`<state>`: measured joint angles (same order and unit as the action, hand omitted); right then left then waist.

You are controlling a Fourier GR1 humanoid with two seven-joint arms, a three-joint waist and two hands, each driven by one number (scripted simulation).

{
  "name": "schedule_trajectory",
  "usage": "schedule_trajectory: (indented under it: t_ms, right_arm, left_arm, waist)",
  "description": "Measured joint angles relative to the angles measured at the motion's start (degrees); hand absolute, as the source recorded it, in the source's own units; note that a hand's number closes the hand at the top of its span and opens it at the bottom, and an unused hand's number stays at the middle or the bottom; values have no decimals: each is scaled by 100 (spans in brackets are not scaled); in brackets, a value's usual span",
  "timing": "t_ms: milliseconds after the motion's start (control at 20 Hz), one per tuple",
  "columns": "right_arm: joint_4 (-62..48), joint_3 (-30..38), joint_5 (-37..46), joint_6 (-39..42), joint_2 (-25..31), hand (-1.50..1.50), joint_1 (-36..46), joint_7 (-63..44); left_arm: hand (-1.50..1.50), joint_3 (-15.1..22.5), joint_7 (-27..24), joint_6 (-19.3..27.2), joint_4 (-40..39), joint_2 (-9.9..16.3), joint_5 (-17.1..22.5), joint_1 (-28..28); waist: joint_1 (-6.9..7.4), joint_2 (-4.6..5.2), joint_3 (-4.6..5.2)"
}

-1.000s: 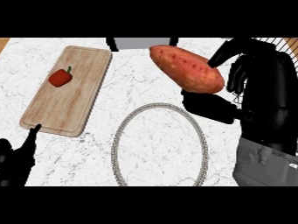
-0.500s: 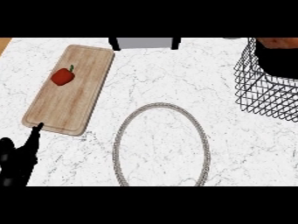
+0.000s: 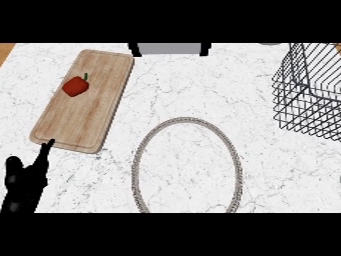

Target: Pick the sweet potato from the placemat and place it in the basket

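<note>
Looking for the sweet potato turns up nothing in the head view: it cannot be seen on the placemat or anywhere on the desk, and whether it lies in the basket cannot be told, since only part of the basket shows.

The placemat (image 3: pixel 187 165) is a white oval with a grey braided rim, lying flat on the white marble desk (image 3: pixel 202 90) near the lower middle of the view. The black wire basket (image 3: pixel 317 95) stands at the right edge, well apart from the placemat, its far side cut off by the view's border; through the wires that show, only the desk surface and the tan floor beyond it are visible.

To the left lies a wooden cutting board (image 3: pixel 81 107), set slightly at an angle, with a small red pepper (image 3: pixel 75 86) resting on its upper half. At the lower left corner the left robot hand (image 3: pixel 24 182) shows, black, released, its fingers straight and pointing up, one fingertip just at the board's near edge. The right robot hand is outside the view.

At the top middle a grey object with black sides (image 3: pixel 169 48) sits at the desk's far edge.
</note>
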<state>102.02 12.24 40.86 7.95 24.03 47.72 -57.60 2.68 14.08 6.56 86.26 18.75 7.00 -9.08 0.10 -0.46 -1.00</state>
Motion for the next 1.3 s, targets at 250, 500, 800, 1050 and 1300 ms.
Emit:
schedule_trajectory:
  t_ms: [250, 500, 800, 1050, 1300]
  right_arm:
    - [-683, 336, -195, -157, 143, 150, -123, 528]
    - [-1144, 845, -571, -556, 37, 150, -350, 970]
    - [-1592, 1225, -928, -970, -70, 150, -720, 1717]
    - [-2111, 1414, -980, -1155, 65, 150, -1008, 2271]
    - [-2422, 1295, -536, -1168, 387, -150, -1362, 2426]
  left_arm:
    - [0, 2, 1, -53, -65, -64, -45, 83]
    - [0, -30, 46, -75, -13, -83, -90, 50]
    - [0, -111, -36, -249, -24, -86, -31, 14]
    - [0, -125, 135, -220, 36, -121, -91, 31]
    - [0, -161, 157, -192, 42, -171, -137, 26]
  waist:
    - [38, 9, -10]
    - [45, 8, -10]
    - [44, 1, -12]
    - [39, 9, -3]
    - [22, 2, 1]
